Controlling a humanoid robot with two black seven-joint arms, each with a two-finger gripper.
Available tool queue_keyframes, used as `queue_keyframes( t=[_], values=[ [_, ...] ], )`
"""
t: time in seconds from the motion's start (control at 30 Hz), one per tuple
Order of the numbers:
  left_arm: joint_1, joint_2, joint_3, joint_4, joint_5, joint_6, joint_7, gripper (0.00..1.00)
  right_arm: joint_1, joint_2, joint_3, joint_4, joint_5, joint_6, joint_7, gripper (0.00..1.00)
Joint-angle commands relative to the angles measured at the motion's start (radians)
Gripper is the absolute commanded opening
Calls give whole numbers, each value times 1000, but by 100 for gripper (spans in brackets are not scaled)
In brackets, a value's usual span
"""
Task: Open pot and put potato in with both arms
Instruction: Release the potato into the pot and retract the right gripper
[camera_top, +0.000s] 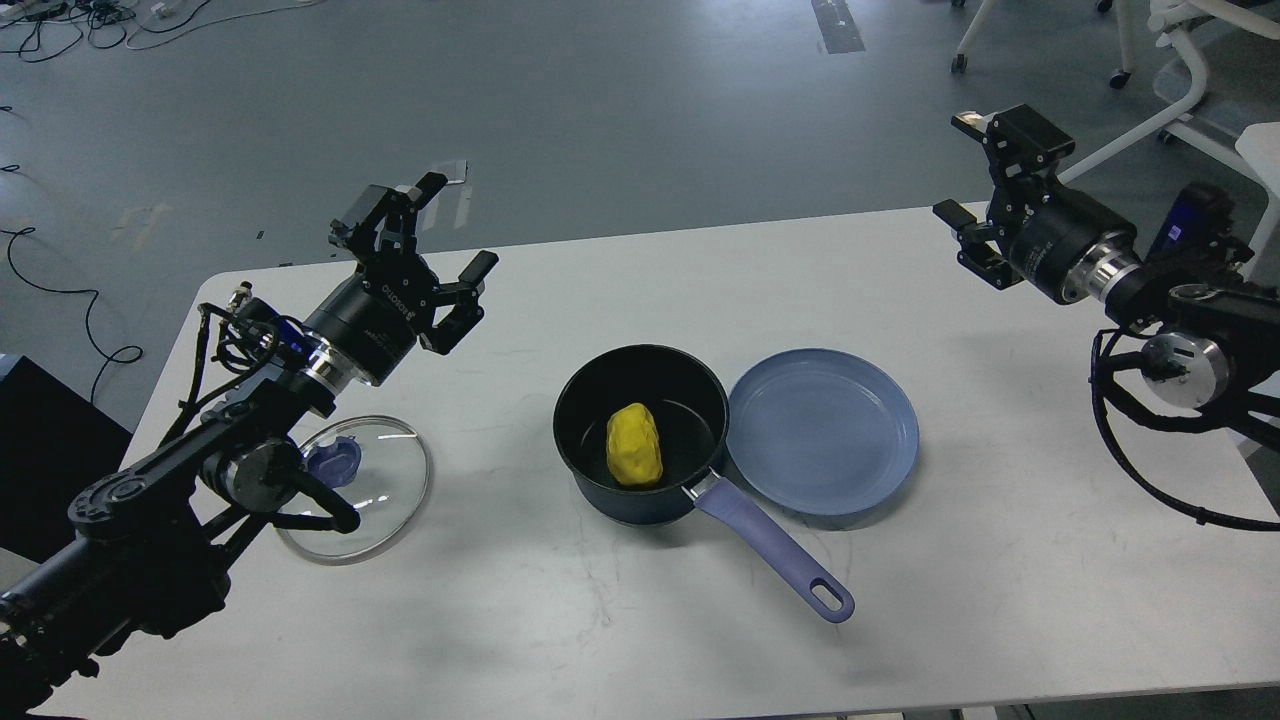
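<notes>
A dark pot (600, 475) with a purple handle (775, 547) stands open at the table's middle. A yellow potato (634, 444) lies inside it. The glass lid (385, 500) with a blue knob lies flat on the table to the left, partly behind my left arm. My left gripper (435, 235) is open and empty, raised above the table behind the lid. My right gripper (975, 170) is open and empty, raised near the table's far right edge, well away from the pot.
A blue plate (822, 430) lies on the white table (1000, 560), touching the pot's right side. White chair legs (1130, 60) stand on the floor behind the table at right. Cables lie on the floor at left.
</notes>
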Motion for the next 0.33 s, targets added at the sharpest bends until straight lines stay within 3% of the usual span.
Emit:
queue_keyframes(
  t=[0.0,0.3],
  values=[
    [13,-9,0,9,-1,0,0,98,-51,-1,10,-6,17,104,0,99],
    [21,-21,0,12,-1,-17,0,98,-94,-1,10,-24,17,116,0,99]
  ],
)
